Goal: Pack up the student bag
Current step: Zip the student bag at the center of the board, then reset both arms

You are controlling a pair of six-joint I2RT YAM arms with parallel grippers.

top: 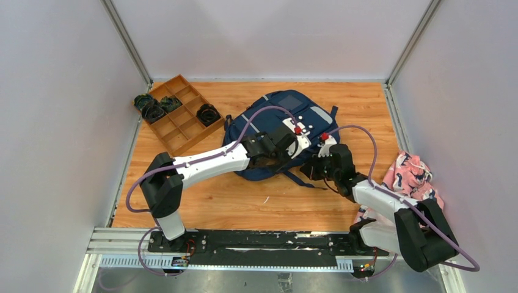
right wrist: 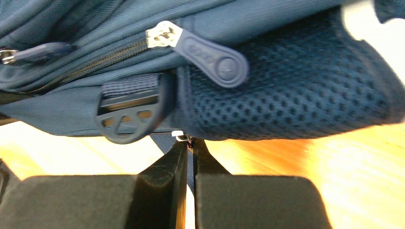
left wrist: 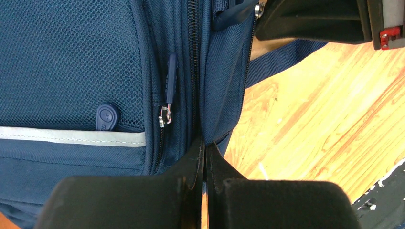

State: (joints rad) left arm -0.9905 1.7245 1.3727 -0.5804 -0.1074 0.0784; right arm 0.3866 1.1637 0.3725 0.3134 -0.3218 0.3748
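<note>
The student bag point(top: 269, 122), navy with grey stripes, lies on the wooden table at centre back. My left gripper point(top: 292, 145) rests on its near right side. In the left wrist view the left gripper point(left wrist: 203, 144) is shut, and its tips pinch a fold of the bag's fabric point(left wrist: 217, 95) beside a zipper pull point(left wrist: 170, 81). My right gripper point(top: 320, 162) meets the bag's right edge. In the right wrist view the right gripper point(right wrist: 190, 142) is shut on a small metal zipper slider point(right wrist: 178, 136) under the mesh pocket point(right wrist: 296, 100).
An orange compartment tray point(top: 176, 116) with dark coiled items stands at back left. A pink-and-navy patterned cloth point(top: 408, 176) lies at the right edge beside the right arm. White walls enclose the table. A strap buckle point(right wrist: 129, 112) hangs by the right gripper.
</note>
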